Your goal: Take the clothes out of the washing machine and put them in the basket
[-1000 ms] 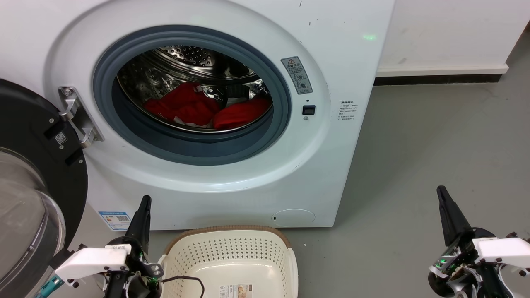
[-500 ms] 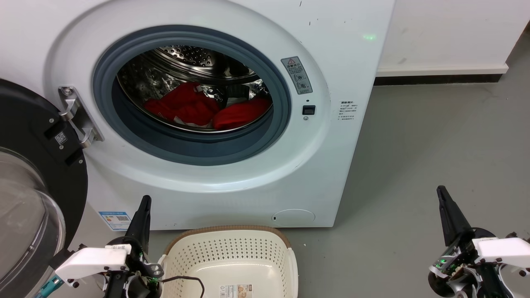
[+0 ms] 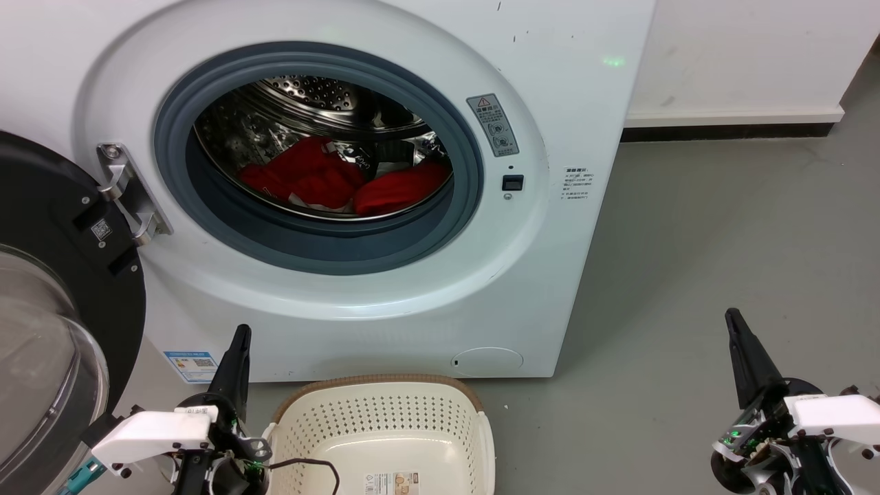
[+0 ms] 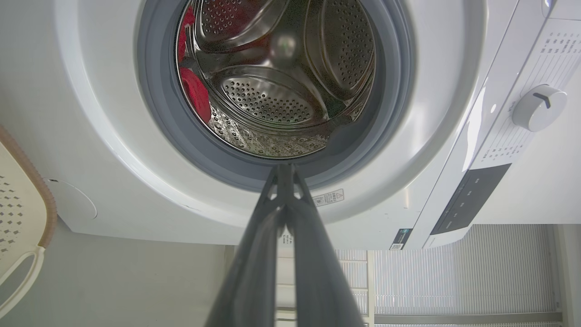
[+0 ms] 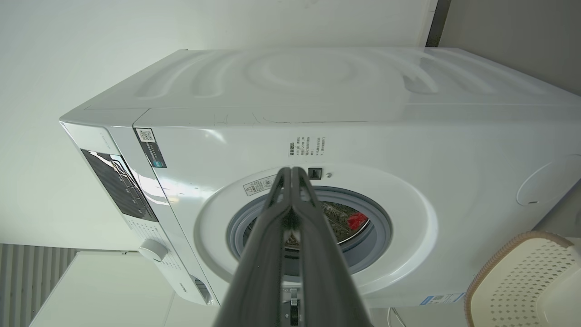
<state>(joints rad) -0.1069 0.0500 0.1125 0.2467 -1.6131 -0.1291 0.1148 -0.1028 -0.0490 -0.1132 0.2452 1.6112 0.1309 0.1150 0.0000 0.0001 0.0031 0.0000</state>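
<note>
The bright red clothes with bits of white trim [image 3: 330, 179] lie in a heap at the bottom of the shiny steel drum full of little holes [image 3: 309, 93], inside the big white washing machine [image 3: 564, 103]. A thick round grey rubber ring [image 3: 330, 251] goes all the way around the hole, and the clothes sit behind it, low down. The round door with a black rim and a glass window [image 3: 62, 234] is swung wide open on the left side and hangs from a metal hinge. On the grey floor [image 3: 687, 240], just in front of the machine, sits the small cream plastic basket with lots of holes and a brown rim [image 3: 375, 380]. A paper sticker [image 3: 392, 481] shows on its bottom, and there are no clothes in it. The left gripper [image 3: 240, 333] is low down just beside the basket's left side, with its two long dark fingers pressed together and pointing up at the machine, holding nothing. The right gripper [image 3: 733, 317] is well apart from the basket, over the bare floor on the right, and its two fingers are pressed together too, with nothing between them. From the left wrist camera, a white round knob [image 4: 539, 107] shows on the machine's front panel.
</note>
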